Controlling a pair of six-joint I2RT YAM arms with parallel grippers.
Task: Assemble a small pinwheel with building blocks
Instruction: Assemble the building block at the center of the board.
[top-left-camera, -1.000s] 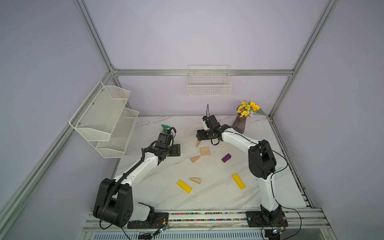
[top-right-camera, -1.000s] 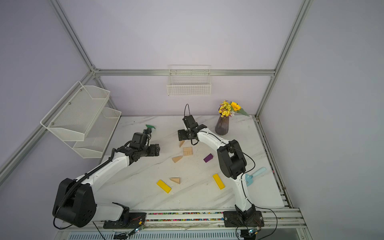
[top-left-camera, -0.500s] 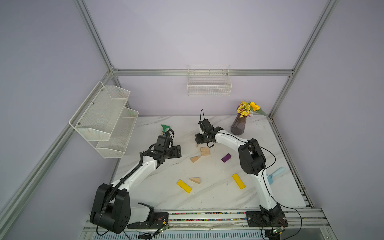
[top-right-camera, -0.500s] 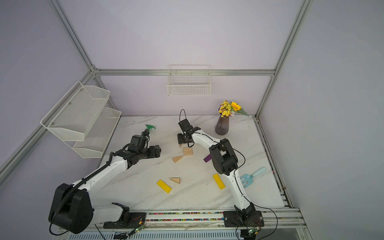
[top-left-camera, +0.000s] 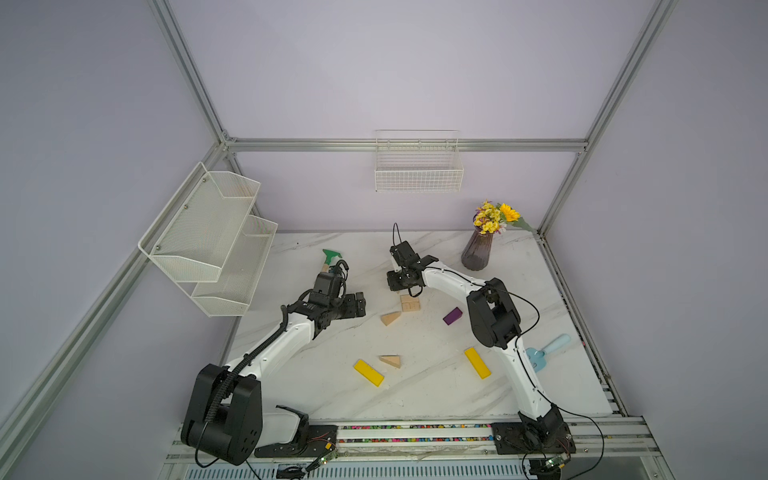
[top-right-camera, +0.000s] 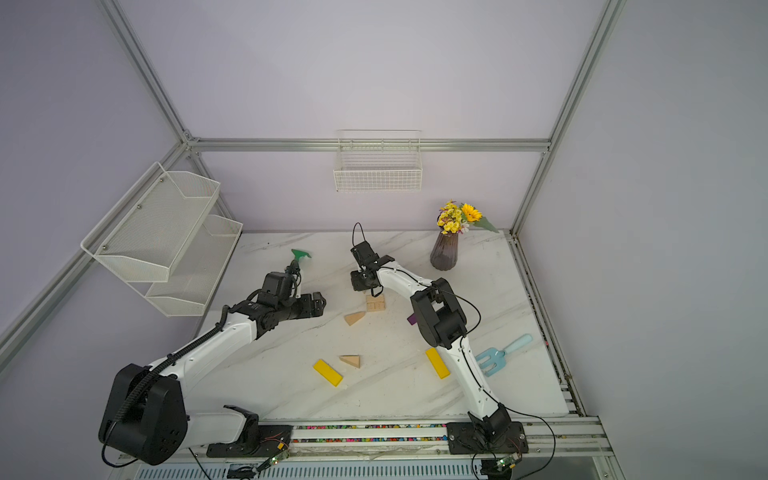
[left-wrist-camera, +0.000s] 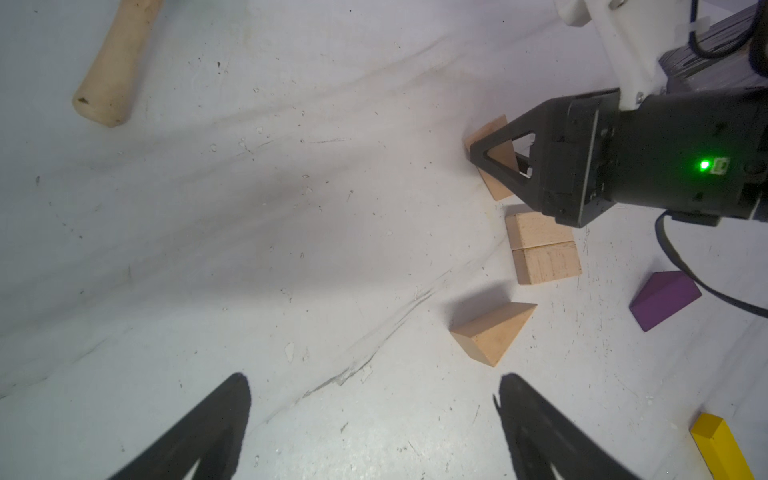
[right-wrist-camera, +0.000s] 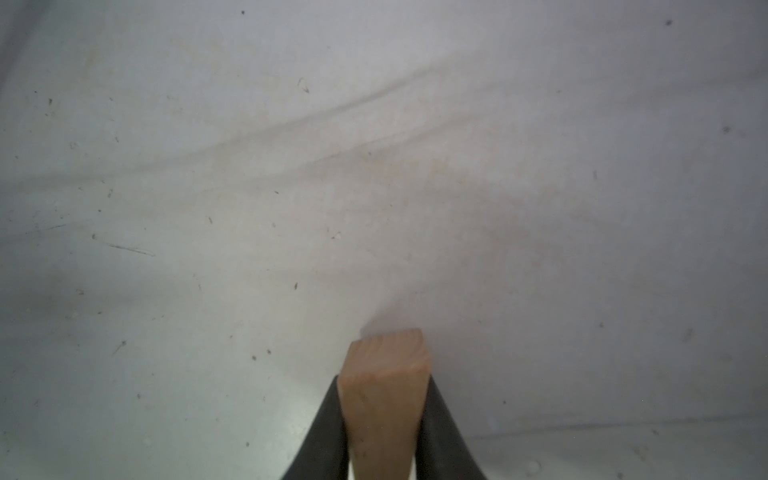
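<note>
The right end effector (right-wrist-camera: 383, 380) pinches a tan wedge (right-wrist-camera: 384, 409) between its dark fingers (right-wrist-camera: 328, 419). The wedge is pale wood with fine grain lines on its blunt end, and the frame edge cuts off its lower part. Whether it rests on the desk (right-wrist-camera: 249, 187) or hangs just clear is hard to tell. In the left wrist view a black, open-framed finger covers most of that wedge. Just beside it, two tan rectangular blocks (left-wrist-camera: 542, 247) lie touching along a long side, forming a square partly tucked under the black housing. A second tan wedge (left-wrist-camera: 492, 332) lies near them. The left end effector (left-wrist-camera: 374, 399) hovers close to it, jaws spread wide over scuffed, marbled desk, with only its tips in frame. The purple wedge (left-wrist-camera: 663, 299) sits apart, matte – in a top view the right arm hides most of it. Further out, a third tan wedge (top-left-camera: 390, 360) lies just beside a flat yellow bar (top-left-camera: 368, 372), and the other yellow bar (top-left-camera: 477, 362) lies by the right arm. The arm partly hides a pale blue fork (top-left-camera: 546, 353), and a green-headed tool's rounded wooden handle (left-wrist-camera: 116, 62) runs out of frame.
</note>
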